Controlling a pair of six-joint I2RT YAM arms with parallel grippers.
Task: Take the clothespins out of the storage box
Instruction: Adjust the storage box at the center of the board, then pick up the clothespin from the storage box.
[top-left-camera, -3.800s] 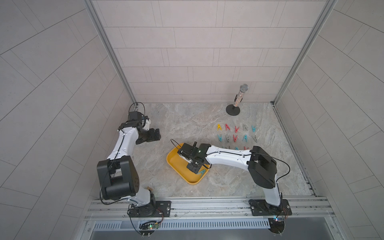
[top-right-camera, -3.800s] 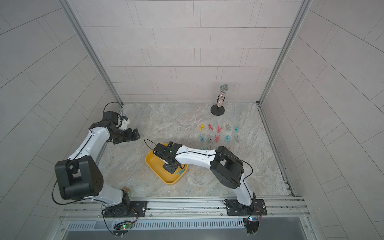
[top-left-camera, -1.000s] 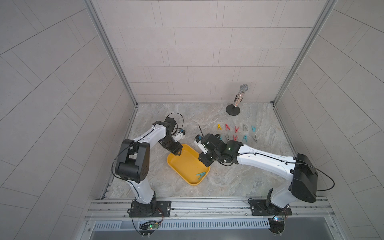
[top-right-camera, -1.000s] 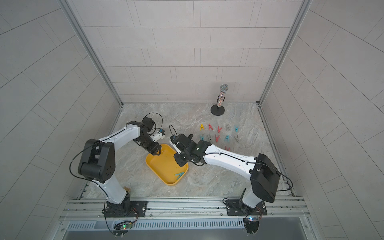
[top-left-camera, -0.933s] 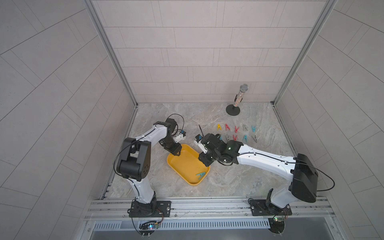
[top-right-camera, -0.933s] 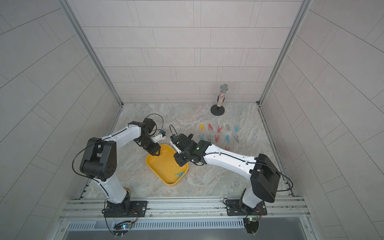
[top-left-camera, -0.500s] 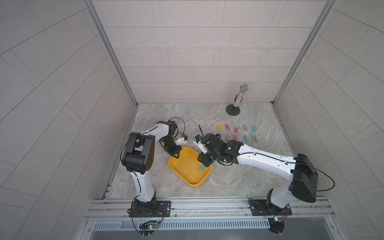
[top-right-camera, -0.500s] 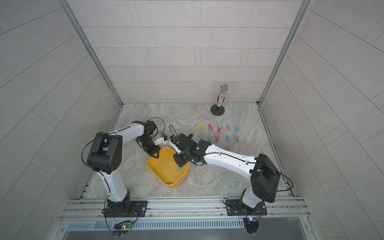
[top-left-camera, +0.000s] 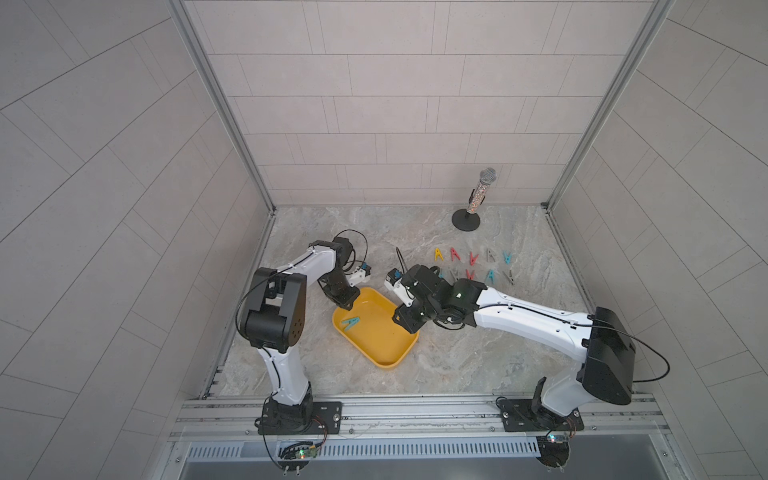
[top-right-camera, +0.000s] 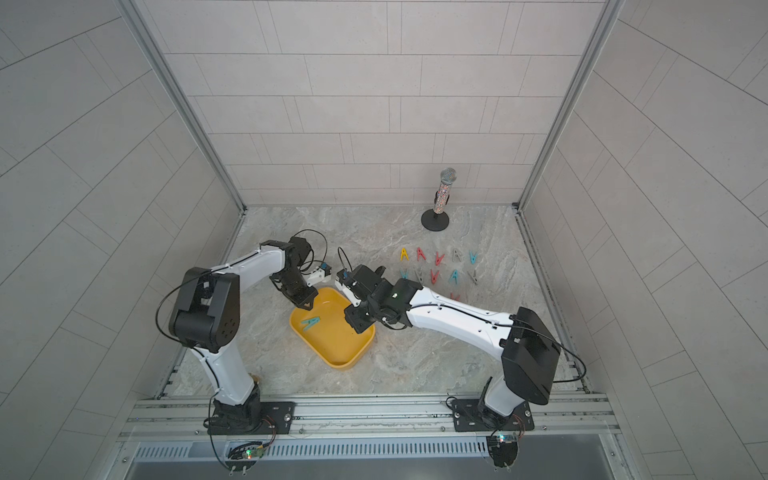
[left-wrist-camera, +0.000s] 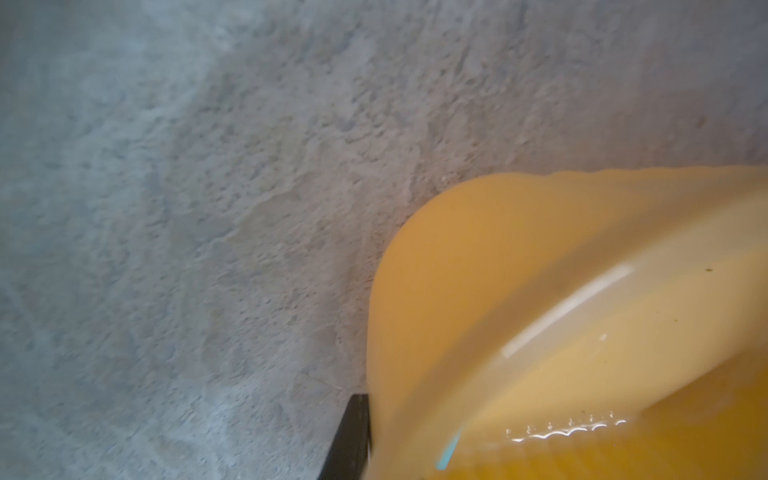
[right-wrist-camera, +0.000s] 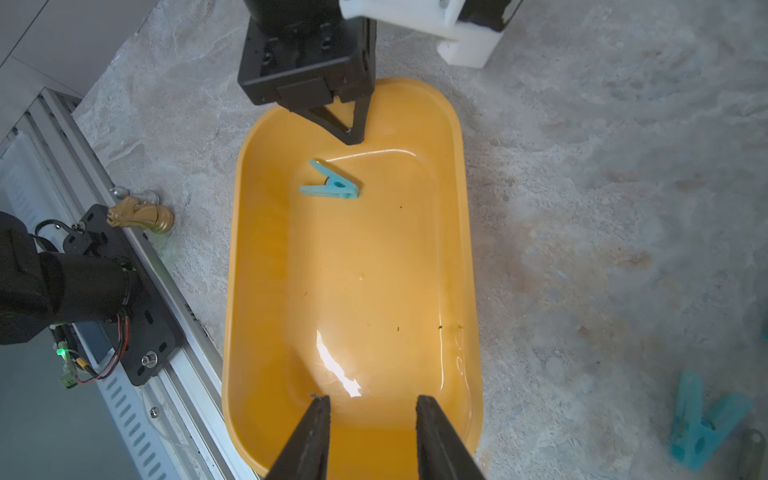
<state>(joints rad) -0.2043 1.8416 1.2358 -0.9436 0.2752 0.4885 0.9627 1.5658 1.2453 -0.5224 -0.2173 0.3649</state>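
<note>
By the left arm's base, at the tabletop's (top-left-camera: 316, 232) 7 o'clock corner, a gold chess knight (right-wrist-camera: 141, 216) lay on its side. The left gripper (top-left-camera: 348, 307) pointed down at the box's (top-left-camera: 386, 347) 10 o'clock end. Its fingers (right-wrist-camera: 332, 122) were drawn together to a point on the rim and clenched on it. The left wrist view showed one black finger (left-wrist-camera: 349, 436) just outside the yellow wall. The box sat near the middle of the tabletop, its long sides running from 10 to 4 o'clock. Inside it, a single teal peg (top-left-camera: 350, 323) lay flat on the floor toward the 9 o'clock side, just beside the left gripper and apart from it. The right gripper (top-left-camera: 405, 323) hung over the box's 3 o'clock edge, released, its fingers (right-wrist-camera: 311, 440) apart with nothing between them. At 2 o'clock from the box, well apart from it, the other pegs (top-left-camera: 471, 274) lay on the tabletop in two rows. The far row ran yellow, red, red, grey, teal and the near row teal, grey, red, teal, grey. One more red peg (top-right-camera: 455, 296) showed partly behind the right arm. A glittery microphone (top-left-camera: 478, 195) stood upright on a round black stand at the tabletop's 1 o'clock corner.
</note>
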